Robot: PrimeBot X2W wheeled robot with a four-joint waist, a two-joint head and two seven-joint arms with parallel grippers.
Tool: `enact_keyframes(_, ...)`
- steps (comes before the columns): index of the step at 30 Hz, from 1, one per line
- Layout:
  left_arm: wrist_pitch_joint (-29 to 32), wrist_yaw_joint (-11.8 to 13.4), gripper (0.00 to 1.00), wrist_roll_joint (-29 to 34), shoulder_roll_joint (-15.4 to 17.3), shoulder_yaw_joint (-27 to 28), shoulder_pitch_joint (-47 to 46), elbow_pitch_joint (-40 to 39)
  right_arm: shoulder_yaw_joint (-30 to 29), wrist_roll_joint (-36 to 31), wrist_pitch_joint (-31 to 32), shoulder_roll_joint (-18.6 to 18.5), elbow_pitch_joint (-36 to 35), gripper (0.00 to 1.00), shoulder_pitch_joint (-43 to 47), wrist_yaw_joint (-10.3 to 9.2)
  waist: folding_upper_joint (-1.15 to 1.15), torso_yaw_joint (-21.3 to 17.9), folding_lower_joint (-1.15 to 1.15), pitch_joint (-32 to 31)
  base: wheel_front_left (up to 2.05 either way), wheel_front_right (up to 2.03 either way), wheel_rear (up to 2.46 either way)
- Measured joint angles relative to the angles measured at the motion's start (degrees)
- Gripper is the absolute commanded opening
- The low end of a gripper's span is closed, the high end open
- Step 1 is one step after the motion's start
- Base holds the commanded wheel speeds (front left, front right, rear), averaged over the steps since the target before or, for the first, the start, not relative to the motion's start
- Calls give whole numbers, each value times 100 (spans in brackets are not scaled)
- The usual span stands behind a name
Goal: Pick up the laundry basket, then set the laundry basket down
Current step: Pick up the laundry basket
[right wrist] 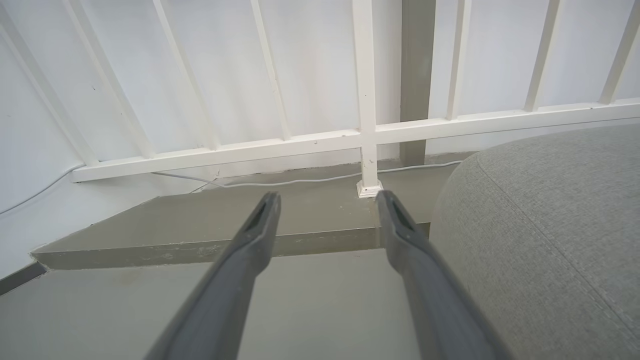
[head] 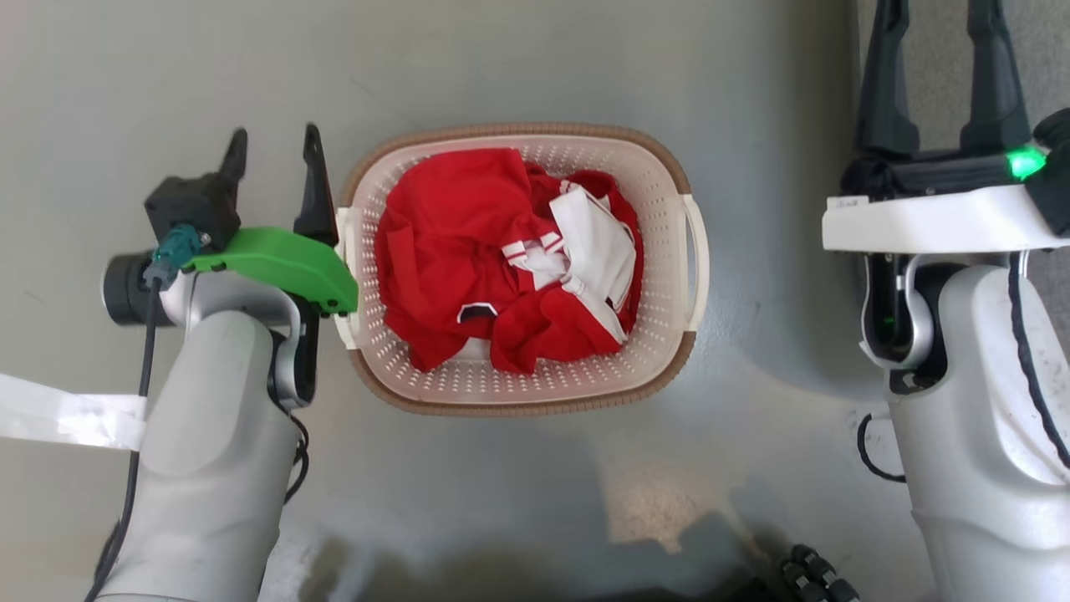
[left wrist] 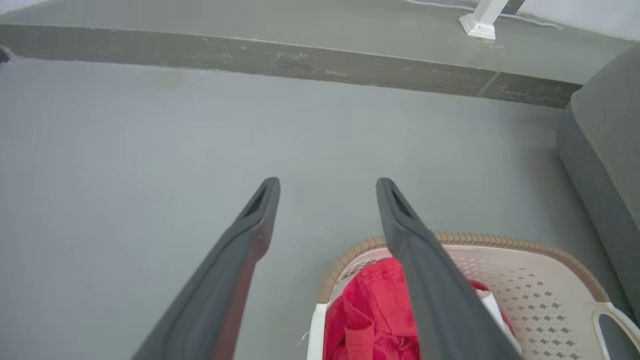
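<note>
The laundry basket [head: 501, 407] stands on the grey floor [head: 543, 58], centred between the 2 arms, with its long axis running left to right in the head view. It carries a heap of red garments [head: 451, 234] and 1 white-and-red piece [head: 593, 242], so the load sits low and inside the rim. Its 2 white handles, the left handle [head: 344, 251] and the right handle [head: 698, 251], face the arms; this placement suits a 2-sided lift.

Left arm: the forearm rises from the lower left and the wrist points the left gripper [head: 276, 146] away from the robot, along the basket's left end. The jaws are spread and hold nothing. The inner finger lies just beside the left handle; contact cannot be confirmed. In the left wrist view the left gripper [left wrist: 327, 185] has that finger crossing the basket's near corner [left wrist: 500, 241].

Right arm: the right gripper [head: 940, 50] is well apart from the right handle, jaws spread and empty. In the right wrist view it [right wrist: 325, 197] faces a white railing [right wrist: 365, 100] beside a grey upholstered seat [right wrist: 550, 225].

Assessment: the pick-up is not yet made; the right arm probably needs to close in on its handle first
</note>
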Motion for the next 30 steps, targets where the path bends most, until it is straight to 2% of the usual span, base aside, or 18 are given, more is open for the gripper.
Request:
enact_keyframes(6,-1,-1,100,241,-3,189,113,-590,-18,-70,0,1,263,100,230,14,0,66,0,-319,0,0,0)
enact_keyframes(19,-1,32,100,454,0,558,1177,-1669,44,-155,0,5,559,100,921,154,0,182,0,-1278,0,0,0)
enact_keyframes(30,-1,93,100,566,5,751,2139,-2181,211,-45,0,18,711,100,1590,193,0,236,0,-2083,0,0,0)
